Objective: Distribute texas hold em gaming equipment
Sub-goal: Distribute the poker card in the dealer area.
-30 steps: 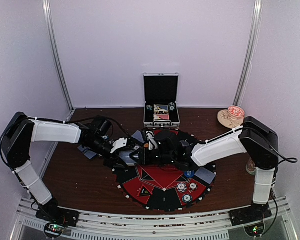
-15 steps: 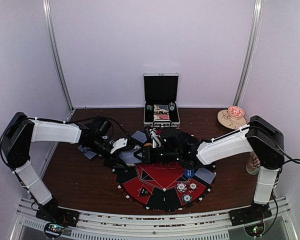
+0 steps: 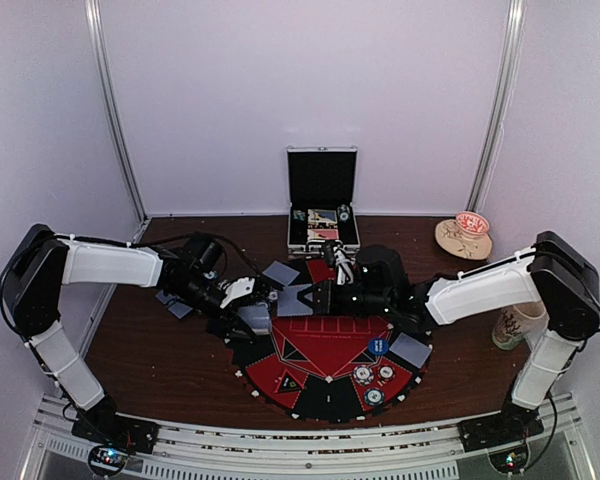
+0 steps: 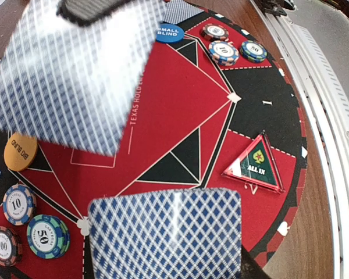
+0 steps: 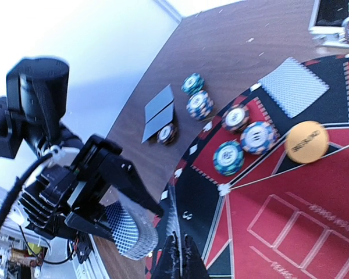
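My left gripper [image 3: 253, 308] is shut on a deck of blue-backed playing cards [image 4: 166, 232] over the mat's left edge. Just to its right, my right gripper [image 3: 320, 297] is shut on one playing card [image 3: 295, 298], lifted clear of the deck. In the right wrist view that card [image 5: 175, 224] shows edge-on above the shut fingertips [image 5: 189, 258]. Poker chips [image 4: 47, 235] and an orange big-blind disc [image 4: 20, 152] lie at the mat's left. A blue small-blind disc [image 4: 169, 32] and more chips [image 4: 223, 52] lie on its right.
The round red and black poker mat [image 3: 325, 345] covers the table's middle, with an "all in" triangle [image 4: 257, 165] on it. An open metal case [image 3: 323, 228] stands behind. Dealt cards [image 3: 278, 272] lie around. A tan dish [image 3: 463, 235] and a mug [image 3: 517, 325] sit right.
My right gripper closed on the top card and drew it off the deck to the right, its arm swinging back and right. The left arm stayed still with the deck.
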`<state>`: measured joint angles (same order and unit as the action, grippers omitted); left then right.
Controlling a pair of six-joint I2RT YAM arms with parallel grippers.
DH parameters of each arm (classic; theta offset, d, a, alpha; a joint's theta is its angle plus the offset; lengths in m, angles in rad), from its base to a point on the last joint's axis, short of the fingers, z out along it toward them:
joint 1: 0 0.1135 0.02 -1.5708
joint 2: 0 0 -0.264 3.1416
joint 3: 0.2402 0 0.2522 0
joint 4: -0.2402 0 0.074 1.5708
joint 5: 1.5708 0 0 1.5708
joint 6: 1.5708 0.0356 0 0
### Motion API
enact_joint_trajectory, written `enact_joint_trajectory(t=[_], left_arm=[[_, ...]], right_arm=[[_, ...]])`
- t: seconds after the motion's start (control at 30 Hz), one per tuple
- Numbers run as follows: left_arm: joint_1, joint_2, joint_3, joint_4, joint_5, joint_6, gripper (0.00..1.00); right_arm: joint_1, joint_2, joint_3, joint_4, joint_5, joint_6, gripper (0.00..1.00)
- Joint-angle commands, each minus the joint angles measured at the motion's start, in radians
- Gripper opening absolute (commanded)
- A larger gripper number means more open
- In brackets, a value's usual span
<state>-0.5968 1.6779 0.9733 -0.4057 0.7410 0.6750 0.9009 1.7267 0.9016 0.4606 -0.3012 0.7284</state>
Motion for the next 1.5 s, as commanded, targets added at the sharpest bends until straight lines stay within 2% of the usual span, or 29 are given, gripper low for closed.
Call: enact_joint_trajectory(t=[0.0, 0.17, 0.33, 0.83, 1.0, 1.2, 1.47], left_arm=[[-0.003, 0.002, 0.011, 0.002, 0.04, 0.015, 0.45], [-0.004, 0.003, 0.011, 0.002, 0.04, 0.015, 0.45], [-0.004, 0.005, 0.011, 0.002, 0.039, 0.015, 0.45], [-0.004, 0.003, 0.009, -0.002, 0.037, 0.022, 0.45], [-0.004, 0.007, 0.01, -0.003, 0.037, 0.022, 0.45], [-0.003, 0.009, 0.013, -0.003, 0.036, 0.022, 0.45], [-0.004, 0.007, 0.013, -0.005, 0.037, 0.02, 0.45]], right_arm=[[-0.074, -0.086, -0.061, 0.018, 0.034, 0.01, 0.0], [-0.197, -0.122, -0.08, -0.021, 0.055, 0.008, 0.0], [-0.312, -0.087, -0.04, -0.067, 0.061, -0.001, 0.0], [-0.558, 0.191, 0.14, -0.115, -0.043, 0.006, 0.0], [-0.596, 0.271, 0.154, -0.093, -0.107, 0.016, 0.0], [-0.603, 0.291, 0.138, -0.062, -0.156, 0.02, 0.0], [-0.604, 0.29, 0.152, -0.122, -0.139, -0.014, 0.02]])
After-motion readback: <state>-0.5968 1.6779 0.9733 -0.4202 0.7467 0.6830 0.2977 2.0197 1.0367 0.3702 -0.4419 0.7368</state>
